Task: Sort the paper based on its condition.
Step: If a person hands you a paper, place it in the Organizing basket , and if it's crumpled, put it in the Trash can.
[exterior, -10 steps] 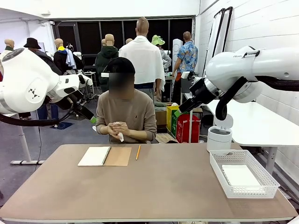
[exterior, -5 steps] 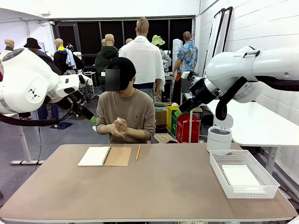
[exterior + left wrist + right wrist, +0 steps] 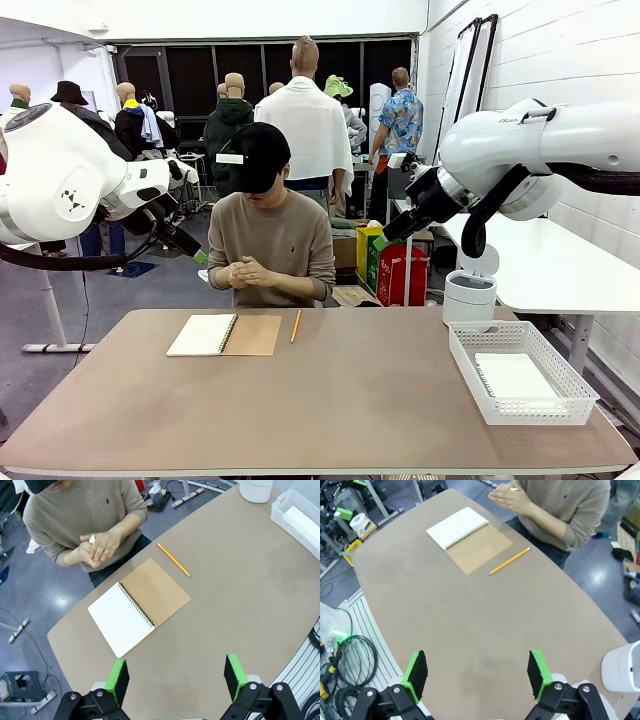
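White paper shows as a small scrap pressed between the person's hands, beyond the far edge of the table; another sheet lies flat in the white basket at the table's right end; an open spiral notebook and a pencil lie near the far edge; the left gripper and the right gripper hang high over the table, jaws spread wide, empty.

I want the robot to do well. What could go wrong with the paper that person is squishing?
The paper is pressed between the person's hands, a small white bit showing. Crumpled into a ball, it could roll off the table when put down. Both grippers, left and right, hang open high above, so a small ball might slip between their fingers. The open notebook also shows a white page, which might get mistaken for loose paper.
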Robot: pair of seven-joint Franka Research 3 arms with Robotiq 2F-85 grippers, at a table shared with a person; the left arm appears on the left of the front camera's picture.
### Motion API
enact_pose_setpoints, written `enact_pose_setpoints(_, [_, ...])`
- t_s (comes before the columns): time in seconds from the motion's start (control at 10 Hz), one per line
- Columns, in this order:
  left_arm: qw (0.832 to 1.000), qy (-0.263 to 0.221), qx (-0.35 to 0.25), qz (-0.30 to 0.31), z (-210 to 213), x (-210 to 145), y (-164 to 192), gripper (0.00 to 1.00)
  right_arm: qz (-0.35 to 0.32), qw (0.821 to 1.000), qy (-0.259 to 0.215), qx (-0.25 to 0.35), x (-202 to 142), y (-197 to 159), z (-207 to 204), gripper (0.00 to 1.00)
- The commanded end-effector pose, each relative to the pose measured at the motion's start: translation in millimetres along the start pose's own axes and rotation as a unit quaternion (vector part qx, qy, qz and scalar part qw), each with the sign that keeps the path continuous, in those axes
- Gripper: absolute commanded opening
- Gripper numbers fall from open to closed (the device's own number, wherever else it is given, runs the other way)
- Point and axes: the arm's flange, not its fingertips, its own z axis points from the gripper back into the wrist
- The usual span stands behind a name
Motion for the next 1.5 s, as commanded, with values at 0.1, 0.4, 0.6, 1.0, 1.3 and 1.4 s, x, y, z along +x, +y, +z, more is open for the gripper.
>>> enact_pose_setpoints(0.1, [1.000, -0.006, -0.003, -0.001, 0.6, 0.3, 1.3, 1.00, 0.000, 1.000, 0.000, 0.000, 0.0, 0.4, 0.5, 1.00])
enact_pose_setpoints(0.4, [1.000, -0.006, -0.003, -0.001, 0.6, 0.3, 1.3, 1.00, 0.000, 1.000, 0.000, 0.000, 0.0, 0.4, 0.5, 1.00])
enact_pose_setpoints(0.6, [1.000, -0.006, -0.003, -0.001, 0.6, 0.3, 1.3, 1.00, 0.000, 1.000, 0.000, 0.000, 0.0, 0.4, 0.5, 1.00])
enact_pose_setpoints(1.0, [1.000, -0.006, -0.003, -0.001, 0.6, 0.3, 1.3, 1.00, 0.000, 1.000, 0.000, 0.000, 0.0, 0.4, 0.5, 1.00])
enact_pose_setpoints(1.3, [1.000, -0.006, -0.003, -0.001, 0.6, 0.3, 1.3, 1.00, 0.000, 1.000, 0.000, 0.000, 0.0, 0.4, 0.5, 1.00])
enact_pose_setpoints(1.4, [1.000, -0.006, -0.003, -0.001, 0.6, 0.3, 1.3, 1.00, 0.000, 1.000, 0.000, 0.000, 0.0, 0.4, 0.5, 1.00])
